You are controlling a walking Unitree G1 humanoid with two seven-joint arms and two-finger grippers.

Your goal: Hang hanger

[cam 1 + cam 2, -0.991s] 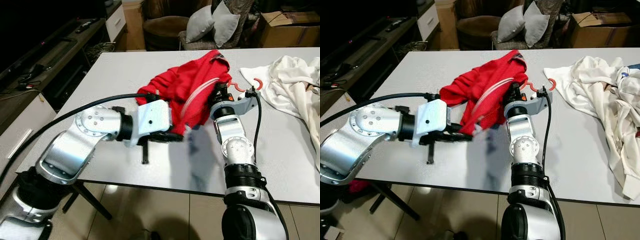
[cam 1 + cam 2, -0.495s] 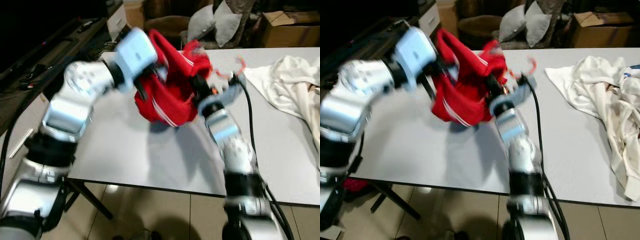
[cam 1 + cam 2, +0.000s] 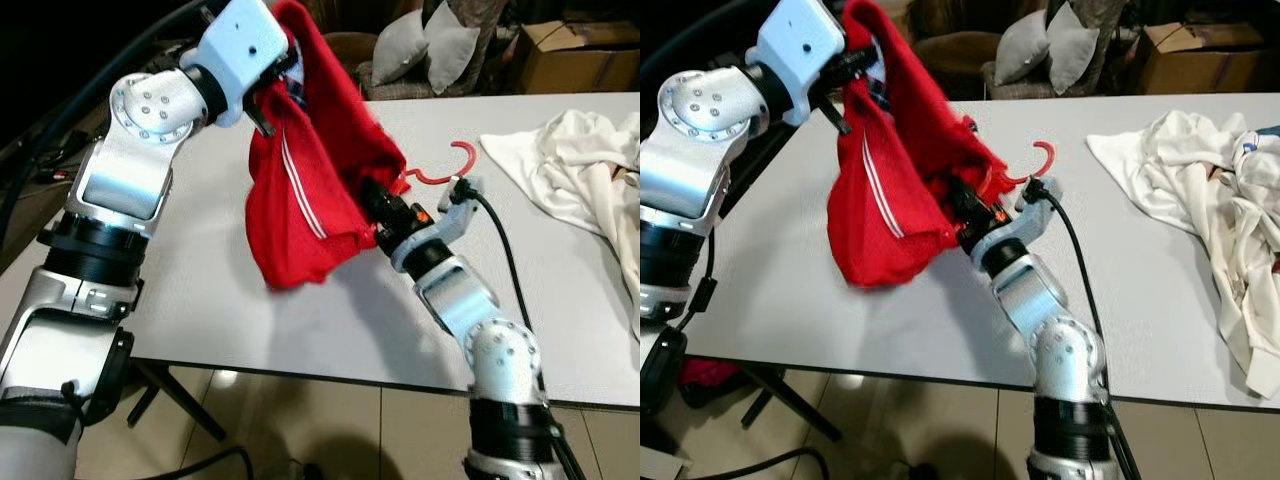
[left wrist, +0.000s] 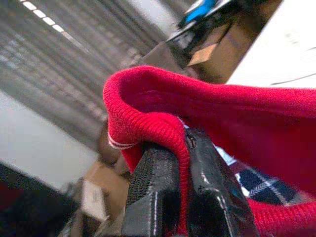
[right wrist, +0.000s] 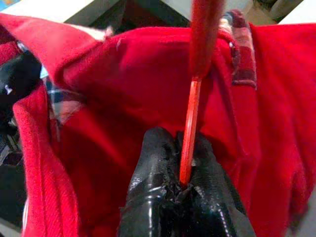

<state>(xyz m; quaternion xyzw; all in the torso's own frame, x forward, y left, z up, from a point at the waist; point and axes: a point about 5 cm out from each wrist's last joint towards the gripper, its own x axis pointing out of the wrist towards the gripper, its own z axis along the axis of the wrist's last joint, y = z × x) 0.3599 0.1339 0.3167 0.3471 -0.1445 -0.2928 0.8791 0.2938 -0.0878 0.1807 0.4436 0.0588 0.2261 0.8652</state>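
1. Two grippers work on one red garment [image 3: 310,190], which is lifted clear above the white bench [image 3: 300,320], with only its lower fold near the surface.
2. Nearest, the right gripper [image 5: 183,163] reaches into the cloth from below; its two black fingers [image 5: 153,163] are pressed together on the thin red bar of the hanger [image 5: 190,128], which runs up between them into the garment.
3. From the head cameras, the hanger's hook [image 3: 445,168] sticks out of the garment beside the right wrist, over the bench.
4. Higher and further back, the left gripper [image 4: 185,187] holds the garment up by its ribbed edge: the fingers [image 4: 153,192] are clamped tight with red knit folded between them, and a plaid lining shows just beside.
5. Further along the bench, well apart on the robot's right, lies a crumpled white cloth [image 3: 580,170].
6. Beyond the bench stand grey cushions [image 3: 425,45] and a cardboard box [image 3: 575,55].
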